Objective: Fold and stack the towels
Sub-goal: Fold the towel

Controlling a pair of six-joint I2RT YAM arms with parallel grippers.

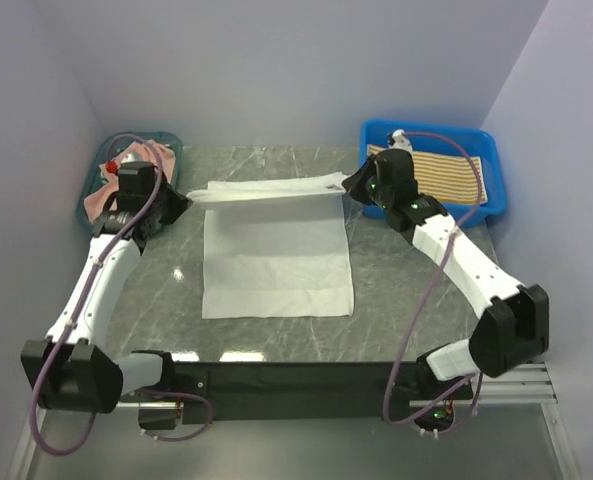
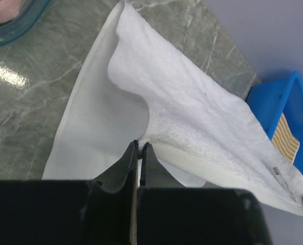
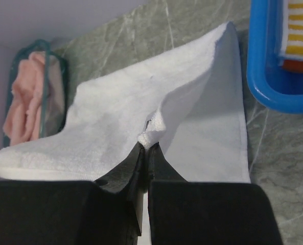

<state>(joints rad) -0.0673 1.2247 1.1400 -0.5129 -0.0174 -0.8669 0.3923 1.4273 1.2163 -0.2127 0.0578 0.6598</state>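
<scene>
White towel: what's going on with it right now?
Mid-fold. The left gripper and right gripper are each shut on a far corner of the white towel, holding that edge lifted off the table while the near part lies flat. A pink towel sits in the teal bin; a striped towel lies folded in the blue bin.

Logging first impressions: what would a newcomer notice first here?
The white towel mid-table, its far edge lifted and stretched between the left gripper and right gripper, both shut on it. Then the blue bin at far right holding a yellow-striped towel, and a pink towel in the teal bin far left.
</scene>
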